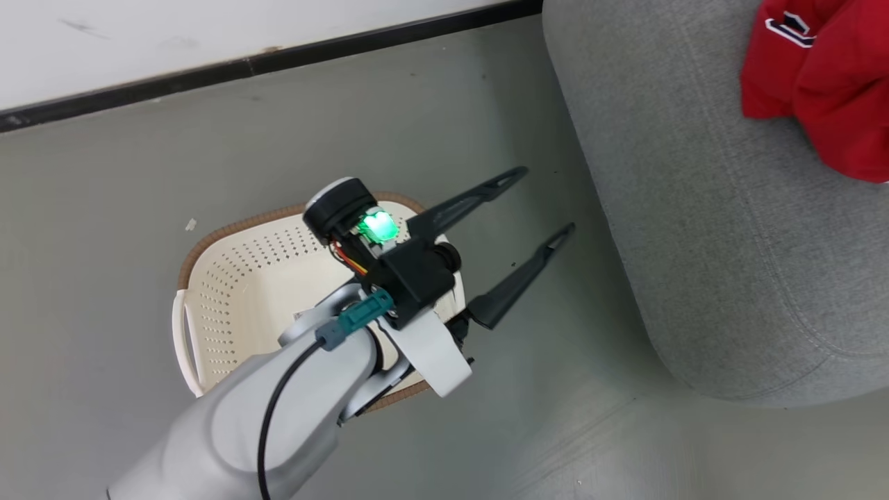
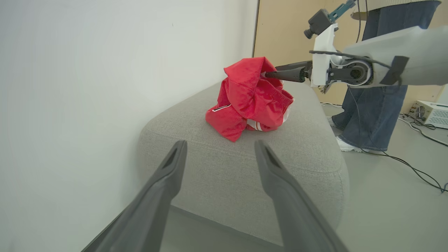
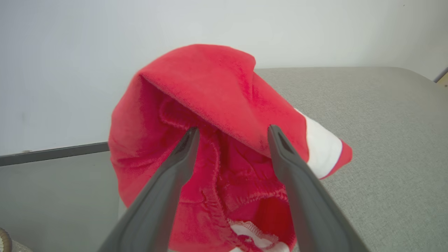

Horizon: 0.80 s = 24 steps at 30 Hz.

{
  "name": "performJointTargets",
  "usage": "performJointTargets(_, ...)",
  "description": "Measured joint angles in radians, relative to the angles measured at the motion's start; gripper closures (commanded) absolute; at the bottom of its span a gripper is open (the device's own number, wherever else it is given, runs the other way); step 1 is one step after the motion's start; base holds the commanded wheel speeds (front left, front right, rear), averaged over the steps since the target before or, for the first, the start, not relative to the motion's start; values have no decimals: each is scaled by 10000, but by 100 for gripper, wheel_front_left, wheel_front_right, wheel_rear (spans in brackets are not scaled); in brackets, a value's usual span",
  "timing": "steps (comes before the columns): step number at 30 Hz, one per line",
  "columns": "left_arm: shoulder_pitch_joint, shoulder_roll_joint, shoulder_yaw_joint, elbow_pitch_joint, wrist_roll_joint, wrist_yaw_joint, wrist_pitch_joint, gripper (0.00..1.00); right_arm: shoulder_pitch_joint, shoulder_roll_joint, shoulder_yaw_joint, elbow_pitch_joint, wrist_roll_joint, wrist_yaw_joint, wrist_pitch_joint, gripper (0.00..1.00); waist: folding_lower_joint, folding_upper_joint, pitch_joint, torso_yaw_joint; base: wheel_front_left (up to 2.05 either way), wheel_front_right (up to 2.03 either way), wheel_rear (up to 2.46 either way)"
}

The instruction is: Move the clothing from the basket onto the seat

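The clothing (image 1: 826,83) is a crumpled bright red heap with white trim lying on the grey seat (image 1: 694,208). In the left wrist view the clothing (image 2: 248,98) sits on the seat (image 2: 238,182), and my right gripper (image 2: 269,74) touches the top of the heap. In the right wrist view my right gripper (image 3: 233,129) is open, and the clothing (image 3: 210,87) lies beyond its fingertips on the seat (image 3: 385,122). My left gripper (image 1: 545,200) is open and holds nothing, hanging over the floor between the cream basket (image 1: 236,292) and the seat. It (image 2: 220,144) points at the seat's end.
A person in jeans and white shoes (image 2: 371,112) stands beside the seat's far side. Cables (image 2: 413,168) and a white box (image 2: 432,112) lie on the floor there. A white wall with a black baseboard (image 1: 278,62) runs behind the basket.
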<state>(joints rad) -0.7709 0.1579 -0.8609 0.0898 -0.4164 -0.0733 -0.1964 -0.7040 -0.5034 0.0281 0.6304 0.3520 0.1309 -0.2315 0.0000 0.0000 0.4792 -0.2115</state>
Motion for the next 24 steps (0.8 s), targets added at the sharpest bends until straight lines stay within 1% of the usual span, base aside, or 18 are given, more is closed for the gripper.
performJointTargets(3,42,113,219,169,-159,0,-107,0,315,77,238,-562,27,0,-77,0,0,0,-172,-133,0,0,0)
performJointTargets(6,130,182,508,316,-305,19,-192,0,662,226,510,-1137,355,0,-148,0,0,0,-370,-243,0,0,0)
performJointTargets(9,353,297,807,535,-395,178,-257,0,927,255,669,-1718,353,0,-153,0,0,0,-584,-322,0,0,0)
performJointTargets(10,353,297,807,535,-395,178,-257,0,927,255,669,-1718,353,0,-153,0,0,0,-584,-322,0,0,0)
performJointTargets(12,706,376,1256,788,-715,387,-345,0,1019,268,759,-2226,336,0,-159,0,0,0,-805,-369,0,0,0)
performJointTargets(18,1245,769,2255,1149,-989,943,-477,0,1069,385,656,-2706,253,0,-163,0,0,0,-1253,-357,0,0,0)
performJointTargets(24,2038,1068,2972,1361,-1151,1409,-531,0,1136,924,566,-2949,142,0,-163,0,0,0,-1682,-192,0,0,0)
